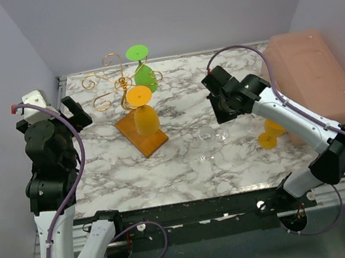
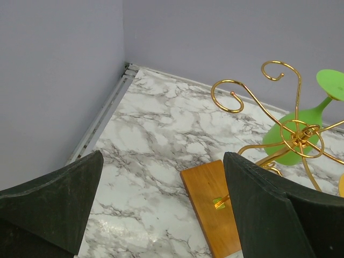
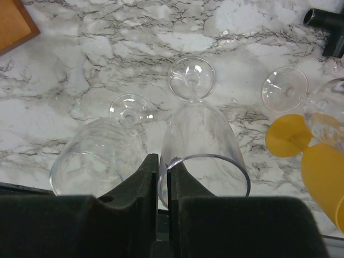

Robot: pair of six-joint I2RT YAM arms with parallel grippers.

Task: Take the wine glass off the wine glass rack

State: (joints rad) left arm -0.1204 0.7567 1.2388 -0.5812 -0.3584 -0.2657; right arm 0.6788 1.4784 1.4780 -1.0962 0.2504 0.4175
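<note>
The wine glass rack [image 1: 122, 84], gold scrolled wire on an orange-brown wooden base [image 1: 142, 135], stands left of the table's middle. A green wine glass [image 1: 144, 74] and a yellow-orange wine glass [image 1: 145, 117] hang upside down from it. My right gripper [image 1: 223, 112] is well right of the rack. It is shut [image 3: 162, 161] on the rim of a clear wine glass [image 3: 201, 134] whose foot points at the table. My left gripper [image 1: 74, 112] hovers left of the rack, open [image 2: 164, 158] and empty, with the rack base [image 2: 212, 207] and the green glass [image 2: 293, 137] ahead of it.
A second clear glass [image 3: 97, 156] stands just left of the held one and a third [image 3: 322, 107] stands to its right. An orange glass [image 1: 269, 134] stands near the right arm. A pink box [image 1: 313, 76] fills the right edge. Grey walls close the back and sides.
</note>
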